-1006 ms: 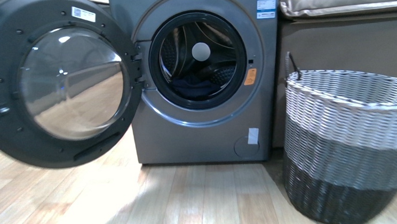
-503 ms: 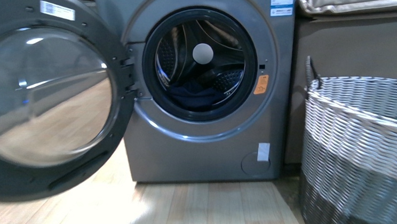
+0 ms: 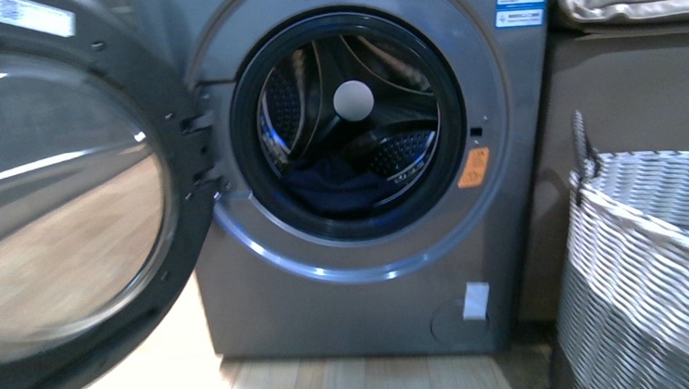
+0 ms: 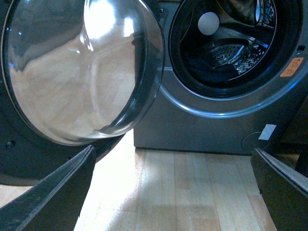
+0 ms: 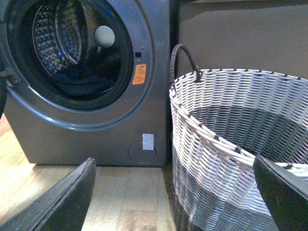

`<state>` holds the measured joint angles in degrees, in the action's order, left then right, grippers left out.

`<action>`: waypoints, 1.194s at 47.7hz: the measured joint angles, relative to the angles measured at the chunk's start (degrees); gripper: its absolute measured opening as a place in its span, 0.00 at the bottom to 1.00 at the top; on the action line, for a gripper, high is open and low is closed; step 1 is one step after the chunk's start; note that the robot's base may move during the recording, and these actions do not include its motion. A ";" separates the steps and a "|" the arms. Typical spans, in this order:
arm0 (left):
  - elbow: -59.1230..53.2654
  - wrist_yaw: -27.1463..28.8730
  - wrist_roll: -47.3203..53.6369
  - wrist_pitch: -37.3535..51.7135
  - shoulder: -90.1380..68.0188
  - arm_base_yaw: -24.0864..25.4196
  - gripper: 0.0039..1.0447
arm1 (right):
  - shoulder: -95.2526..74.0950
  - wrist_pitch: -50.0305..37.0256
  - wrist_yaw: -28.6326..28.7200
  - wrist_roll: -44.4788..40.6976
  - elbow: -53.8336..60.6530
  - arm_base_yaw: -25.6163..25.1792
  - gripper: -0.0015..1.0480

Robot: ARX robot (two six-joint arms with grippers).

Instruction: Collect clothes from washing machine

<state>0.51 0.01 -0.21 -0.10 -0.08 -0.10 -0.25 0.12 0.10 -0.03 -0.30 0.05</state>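
Fingers spread wide above the pale wooden floor (image 4: 183, 192), the left claw (image 4: 171, 153) faces the grey metallic front-loading washing machine (image 3: 348, 287). The right claw (image 5: 173, 161), likewise released, faces the two-tone woven basket (image 5: 231, 144). The dark round glass-windowed door (image 3: 53, 199) stands swung open. Dark navy-blue fabric clothes (image 3: 331, 184) lie low inside the perforated steel drum (image 3: 403, 153).

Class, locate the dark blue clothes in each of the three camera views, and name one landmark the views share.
Front view: clothes at the bottom of the drum, picture centre.
Left wrist view: clothes in the drum, beside the open door.
Right wrist view: clothes in the drum, near the basket.
Shared landmark: orange sticker on the porthole surround.
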 joint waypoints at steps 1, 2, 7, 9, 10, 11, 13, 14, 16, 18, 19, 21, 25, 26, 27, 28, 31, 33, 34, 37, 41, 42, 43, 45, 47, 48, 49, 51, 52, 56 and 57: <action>0.00 0.02 0.00 0.00 0.00 0.00 0.94 | -0.02 0.00 0.00 0.02 0.00 0.00 0.93; 0.00 0.00 0.00 0.00 0.02 0.00 0.94 | 0.00 0.00 -0.02 0.00 0.00 -0.02 0.93; 0.00 -0.04 -0.02 0.00 0.00 0.00 0.94 | 0.00 0.02 -0.09 0.02 0.00 -0.02 0.93; 0.00 0.09 -0.04 0.00 0.04 0.00 0.94 | 0.02 0.02 -0.07 0.00 0.00 -0.02 0.93; 0.00 0.11 -0.02 0.00 0.04 0.00 0.94 | 0.02 0.02 0.04 0.02 0.00 -0.02 0.93; 0.00 0.11 0.00 0.02 0.00 0.00 0.94 | 0.02 0.02 -0.02 0.02 0.00 -0.02 0.93; 0.00 -0.04 0.00 0.00 -0.04 0.00 0.94 | -0.11 0.04 -0.04 0.00 0.00 -0.02 0.93; 0.00 -0.02 0.00 0.02 0.00 0.00 0.94 | -0.09 0.04 -0.04 0.02 0.00 -0.02 0.93; 0.00 0.07 -0.02 0.00 0.07 0.00 0.94 | 0.02 0.04 0.00 0.00 0.00 -0.04 0.93; 0.00 0.09 -0.02 0.00 -0.07 0.00 0.94 | 0.02 0.04 0.02 0.00 0.00 -0.04 0.93; 0.00 -0.07 0.00 0.02 -0.02 0.00 0.94 | 0.00 0.04 -0.04 0.02 0.00 -0.02 0.93; 0.00 -0.04 0.00 0.00 0.11 0.00 0.94 | 0.00 0.04 -0.04 0.02 0.00 -0.04 0.93; 0.00 0.00 -0.02 0.02 0.00 0.00 0.94 | 0.00 0.04 -0.04 0.02 0.00 -0.04 0.93; 0.00 0.02 0.00 0.02 0.04 0.00 0.94 | 0.00 0.02 -0.02 0.02 0.00 -0.04 0.93; 0.00 0.00 0.00 0.02 0.02 0.00 0.94 | 0.00 0.04 -0.02 0.02 0.00 -0.04 0.93; 0.00 -0.02 0.00 0.02 -0.04 0.00 0.94 | 0.00 0.04 -0.02 0.00 0.00 -0.04 0.93; 0.00 0.00 0.00 0.00 0.00 0.00 0.94 | 0.00 0.04 0.07 0.00 0.00 -0.04 0.93; 0.00 0.00 0.00 0.02 -0.11 0.00 0.94 | 0.00 0.02 -0.09 0.02 0.00 -0.02 0.93; 0.00 -0.02 -0.02 0.00 -0.04 0.00 0.94 | 0.00 0.07 -0.04 0.02 0.00 -0.04 0.93; 0.00 0.02 0.00 0.00 -0.07 0.00 0.94 | 0.00 0.00 -0.02 0.02 -0.02 -0.04 0.93; 0.00 -0.66 -0.02 0.00 -0.04 0.00 0.94 | 0.00 0.02 -0.02 0.02 0.00 -0.04 0.93; 0.00 -0.63 -0.02 0.00 -0.04 -0.02 0.94 | 0.00 0.02 -0.02 0.02 0.00 -0.04 0.93; 0.00 -0.66 -0.02 0.00 -0.04 -0.07 0.94 | 0.00 0.02 -0.02 0.00 0.00 -0.04 0.93; 0.96 -6.10 -1.31 -2.69 -1.29 1.44 0.94 | 0.00 0.02 -0.07 0.02 0.00 -0.02 0.93; 3.26 -14.69 -4.22 -8.35 -4.79 4.63 0.94 | 0.00 0.02 -0.07 0.02 0.00 -0.04 0.93; 3.78 -16.92 -4.48 -9.53 -5.77 5.29 0.94 | 0.00 0.02 -0.02 0.02 0.00 -0.04 0.93; 4.72 -21.09 -6.49 -12.11 -7.87 6.47 0.94 | 0.00 0.02 0.04 0.00 0.00 -0.04 0.93; 5.09 -25.73 -8.33 -13.22 -9.35 7.50 0.94 | 0.00 0.02 0.00 0.00 0.00 -0.04 0.93; 5.35 -28.04 -9.27 -13.44 -9.99 7.61 0.94 | 0.00 0.02 -0.11 0.02 0.00 -0.02 0.93; 7.72 -31.19 -10.97 -12.48 -11.21 7.89 0.94 | 0.00 0.02 -0.02 0.00 0.00 -0.04 0.93; 8.35 -31.34 -11.04 -11.56 -11.76 7.89 0.94 | 0.00 0.02 -0.04 0.02 0.00 -0.04 0.93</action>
<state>8.86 -31.33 -11.25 -11.66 -11.84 7.79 -0.25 0.14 0.05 -0.01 -0.30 0.01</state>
